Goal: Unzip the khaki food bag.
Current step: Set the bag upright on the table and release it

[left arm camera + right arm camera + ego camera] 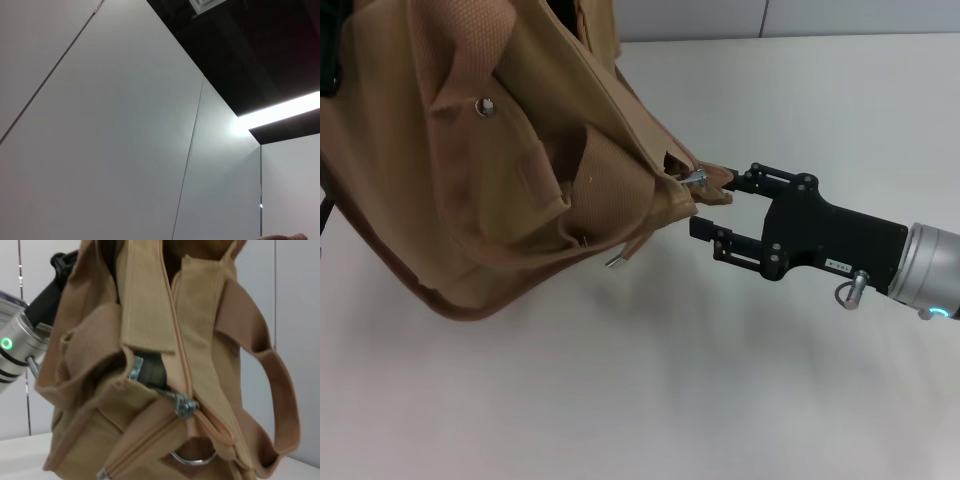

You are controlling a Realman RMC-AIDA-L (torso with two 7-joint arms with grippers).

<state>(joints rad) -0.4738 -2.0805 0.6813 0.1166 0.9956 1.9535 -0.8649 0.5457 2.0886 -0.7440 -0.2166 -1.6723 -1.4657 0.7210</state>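
While the khaki food bag (490, 150) hangs tilted over the white table (720, 400), lifted at the head view's upper left, the right gripper (712, 212) reaches in from the right to the bag's near corner, where the silver zipper pull (695, 179) sits. Its two black fingers stand well apart, the upper one (720, 182) touching the corner fabric just beside the pull, the lower one (715, 232) in free air below; the jaws grasp nothing for certain, and whether the upper tip catches the pull cannot be told. A snap (486, 105) shows on the front pocket. The left wrist view shows only wall panels, a ceiling light and a sliver of tan cloth (285, 236) at the frame's edge; the left gripper's jaws are nearly shut, most likely on the bag. In the right wrist view, the bag (165, 365) fills the frame, with the left arm's silver wrist (15, 347) behind it, apparently holding it up. The zipper slider (184, 405) sits at one end of the seam, and a gap opens beside it, but how far the zipper is undone cannot be judged; its two edges look parted along the bag's top, so the pull along the top appears largely done.
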